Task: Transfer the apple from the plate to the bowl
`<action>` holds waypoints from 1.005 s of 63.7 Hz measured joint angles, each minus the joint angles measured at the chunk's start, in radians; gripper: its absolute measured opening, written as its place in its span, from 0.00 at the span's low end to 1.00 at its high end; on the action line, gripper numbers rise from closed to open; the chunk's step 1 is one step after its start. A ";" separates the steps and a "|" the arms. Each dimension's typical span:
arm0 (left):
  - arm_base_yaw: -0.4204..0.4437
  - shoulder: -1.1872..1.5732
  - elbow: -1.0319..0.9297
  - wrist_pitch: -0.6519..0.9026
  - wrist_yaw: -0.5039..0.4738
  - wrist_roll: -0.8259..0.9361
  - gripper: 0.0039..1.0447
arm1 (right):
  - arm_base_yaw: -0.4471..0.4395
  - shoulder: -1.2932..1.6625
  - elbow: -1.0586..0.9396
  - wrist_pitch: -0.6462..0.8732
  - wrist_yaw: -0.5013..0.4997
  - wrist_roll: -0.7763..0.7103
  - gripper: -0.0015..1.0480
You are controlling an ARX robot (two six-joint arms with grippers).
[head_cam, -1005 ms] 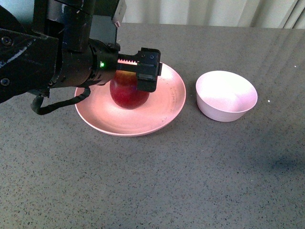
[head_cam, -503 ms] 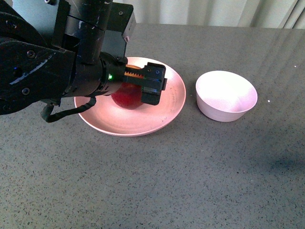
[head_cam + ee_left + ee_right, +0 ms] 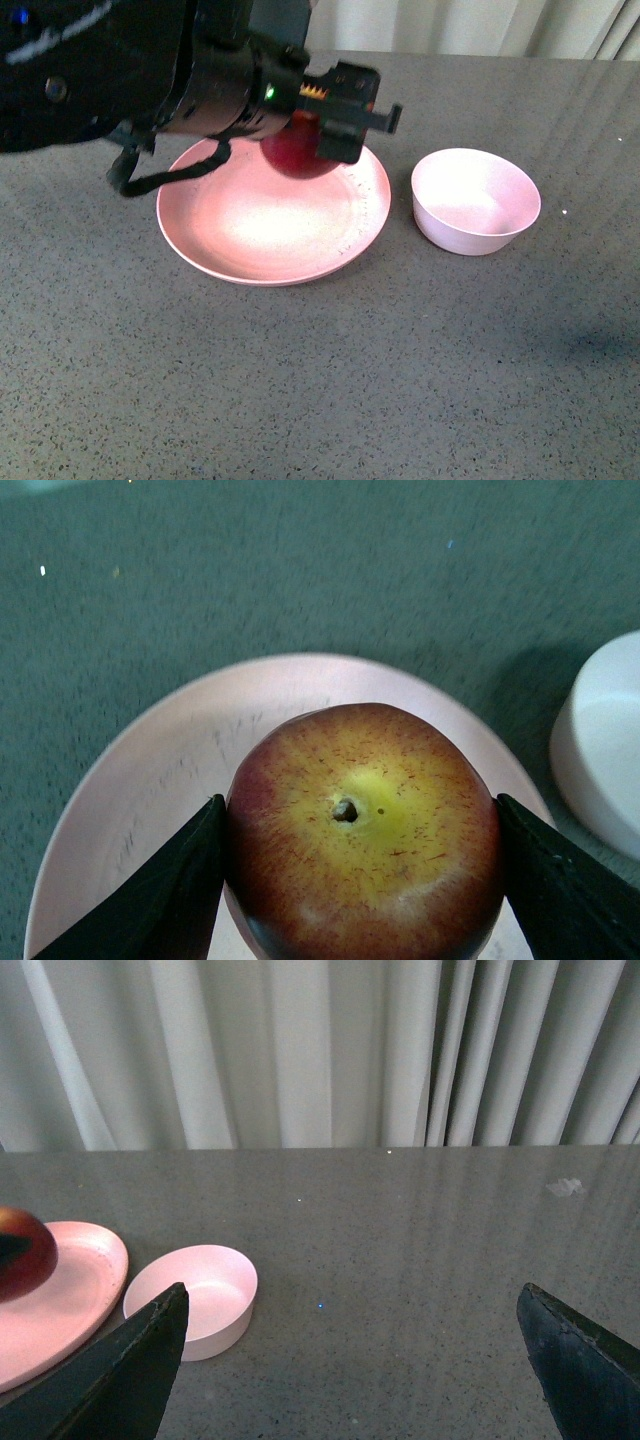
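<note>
My left claw (image 3: 360,880) is clamped on the apple (image 3: 360,810), one finger on each side, stem end up. The apple looks clear of the pink plate (image 3: 210,240), hanging above its far side. I judge the pickup done. What's left is the carry across to the pale bowl (image 3: 475,200), which sits empty on the desk (image 3: 400,380) beside the plate, and then the release. My right claw (image 3: 350,1360) hangs wide, holding nothing.

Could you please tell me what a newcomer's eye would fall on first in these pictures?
The glossy dark-red apple stands out first, clamped in the black left gripper and held above the far side of the wide pink plate. Next comes the plate's bare, brightly lit middle, and the small pale bowl standing empty just to its right.
</note>
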 joint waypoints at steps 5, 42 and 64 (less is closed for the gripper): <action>-0.021 -0.002 0.054 -0.018 0.000 0.002 0.65 | 0.000 0.000 0.000 0.000 0.000 0.000 0.91; -0.173 0.161 0.284 -0.094 0.056 -0.020 0.65 | 0.000 0.000 0.000 0.000 0.000 0.000 0.91; -0.209 0.223 0.328 -0.109 0.074 -0.024 0.65 | 0.000 0.000 0.000 0.000 0.000 0.000 0.91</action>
